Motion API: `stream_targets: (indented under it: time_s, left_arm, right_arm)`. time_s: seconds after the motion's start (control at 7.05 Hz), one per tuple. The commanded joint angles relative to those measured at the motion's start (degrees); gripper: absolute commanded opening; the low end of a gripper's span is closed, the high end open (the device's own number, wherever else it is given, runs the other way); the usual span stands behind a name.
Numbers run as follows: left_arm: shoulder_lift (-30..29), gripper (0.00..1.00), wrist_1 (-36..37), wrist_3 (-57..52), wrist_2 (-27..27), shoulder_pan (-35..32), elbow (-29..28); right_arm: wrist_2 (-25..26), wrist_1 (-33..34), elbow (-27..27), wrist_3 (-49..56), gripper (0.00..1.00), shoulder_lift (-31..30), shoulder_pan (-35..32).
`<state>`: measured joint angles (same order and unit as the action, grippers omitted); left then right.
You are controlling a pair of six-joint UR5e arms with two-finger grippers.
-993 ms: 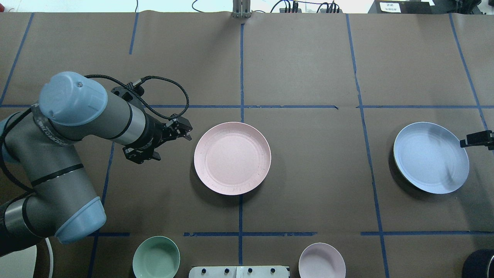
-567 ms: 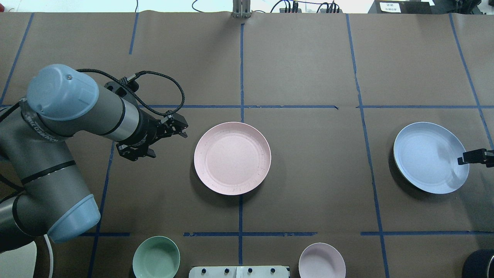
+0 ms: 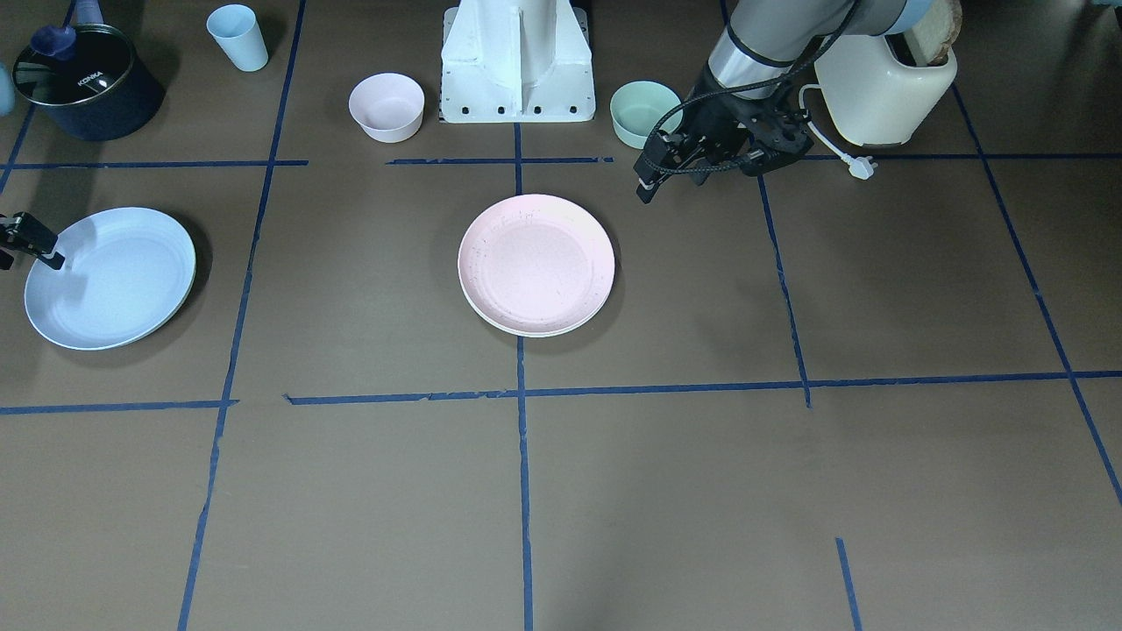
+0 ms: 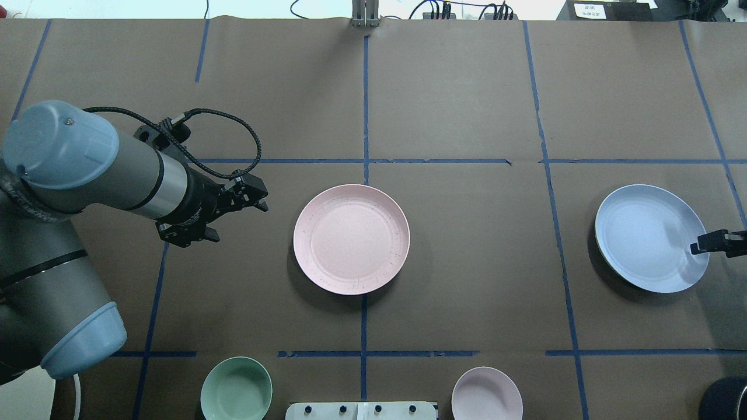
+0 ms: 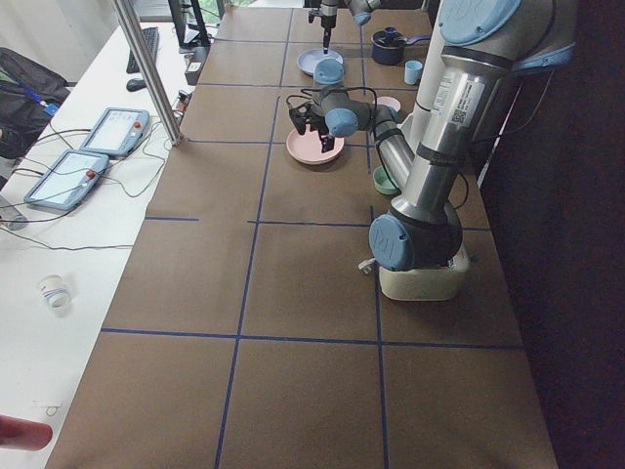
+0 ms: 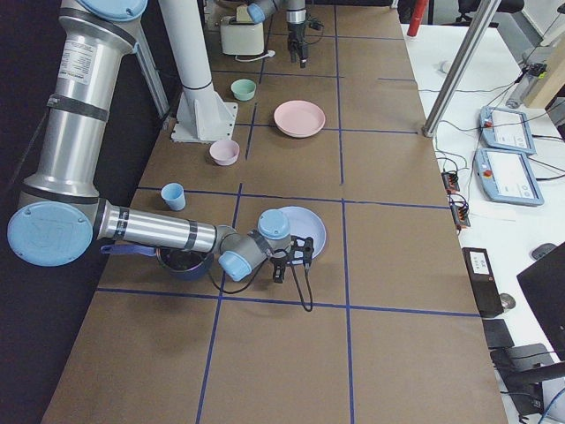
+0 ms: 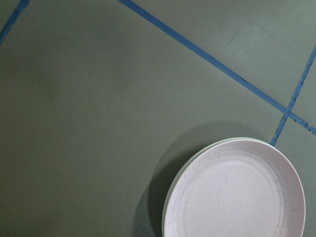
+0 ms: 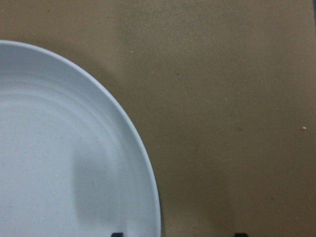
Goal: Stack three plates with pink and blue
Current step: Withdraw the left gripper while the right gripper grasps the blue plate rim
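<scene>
The worktop (image 4: 467, 105) is plain brown, with a grid of dark blue tape lines (image 4: 365, 116). The pink plate (image 4: 351, 239) is pale. Under it the cream plate (image 3: 535, 335) shows only a thin rim, and the blue plate (image 4: 650, 238) is pale too.

Overhead and front-facing views look down from opposite table (image 4: 455, 105) sides; end views look along it; wrist views sit close. Five share the pink plate (image 4: 351, 239).

The pink plate (image 3: 536, 261) hides most of the cream plate (image 3: 526, 332).
</scene>
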<state>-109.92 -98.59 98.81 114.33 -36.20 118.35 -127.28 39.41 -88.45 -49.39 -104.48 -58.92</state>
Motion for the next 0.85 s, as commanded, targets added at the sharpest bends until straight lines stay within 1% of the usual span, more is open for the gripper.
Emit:
stream_targets:
  time_s: [0.0,0.43,0.71]
  left_arm:
    - [0.93,1.0,0.07,-0.1,-0.16,-0.01,0.57]
    - [1.72,1.0,-0.02,-0.19,-0.25,-0.62,0.66]
    - [3.82,1.0,-0.02,-2.82,-0.16,-1.24,1.96]
  right_arm:
    - [-0.08,-0.2,-0.06,-0.01,0.01,0.25,0.03]
    - [-0.08,-1.87,-0.76,-0.09,0.0,0.33,-0.14]
    - [-0.34,-2.84,-3.56,-1.14,0.0,0.33,-1.28]
